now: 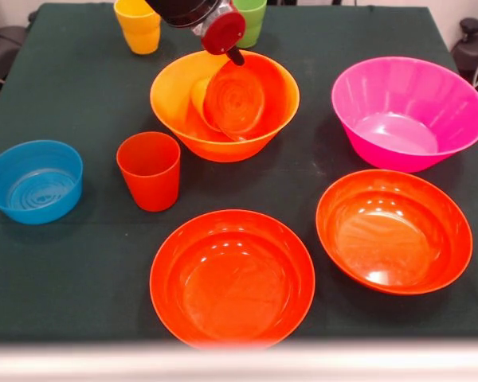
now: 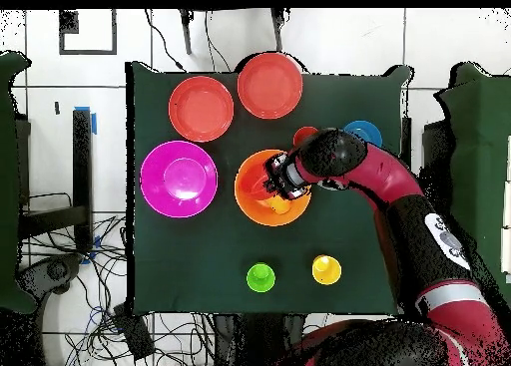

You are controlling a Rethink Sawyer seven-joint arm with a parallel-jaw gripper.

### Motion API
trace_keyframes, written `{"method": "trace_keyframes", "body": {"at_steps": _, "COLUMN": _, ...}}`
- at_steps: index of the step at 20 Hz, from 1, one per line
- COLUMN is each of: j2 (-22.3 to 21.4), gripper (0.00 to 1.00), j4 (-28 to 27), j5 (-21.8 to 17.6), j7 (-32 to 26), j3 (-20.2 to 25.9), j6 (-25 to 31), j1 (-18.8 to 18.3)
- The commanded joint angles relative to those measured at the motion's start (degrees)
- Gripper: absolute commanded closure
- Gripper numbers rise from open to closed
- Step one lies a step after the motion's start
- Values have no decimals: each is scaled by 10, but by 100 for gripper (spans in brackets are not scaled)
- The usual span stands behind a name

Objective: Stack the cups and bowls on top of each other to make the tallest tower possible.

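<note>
My claw point(image 1: 235, 56) pinches the rim of the small red-orange bowl point(image 1: 234, 101), which hangs tilted inside the big orange bowl point(image 1: 175, 95) (right below me).

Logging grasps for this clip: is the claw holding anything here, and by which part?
It appears to hold the small red-orange bowl by its upper rim, tilted inside the large orange bowl; the claw itself is mostly hidden.
</note>
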Motion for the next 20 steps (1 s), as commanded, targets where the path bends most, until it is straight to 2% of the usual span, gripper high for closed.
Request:
{"method": "trace_keyframes", "body": {"at_steps": 1, "j2": 15, "gripper": 100, "j4": -3, "j5": -52, "j7": -108, "j3": 31, "j6": 6, "j1": 24}}
{"method": "trace_keyframes", "body": {"at_steps": 7, "j2": 18, "gripper": 100, "j4": -20, "j5": -61, "j7": -123, "j3": 33, "j6": 10, "j1": 23}}
{"method": "trace_keyframes", "body": {"at_steps": 10, "j2": 18, "gripper": 100, "j4": -22, "j5": -53, "j7": -139, "j3": 46, "j6": 23, "j1": 12}}
{"method": "trace_keyframes", "body": {"at_steps": 14, "j2": 21, "gripper": 100, "j4": 5, "j5": -7, "j7": -193, "j3": 111, "j6": 41, "j1": -47}}
{"method": "trace_keyframes", "body": {"at_steps": 16, "j2": 26, "gripper": 100, "j4": -6, "j5": 1, "j7": -202, "j3": 128, "j6": 69, "j1": -61}}
{"method": "trace_keyframes", "body": {"at_steps": 20, "j2": 39, "gripper": 100, "j4": -63, "j5": -2, "j7": -189, "j3": 137, "j6": 141, "j1": -60}}
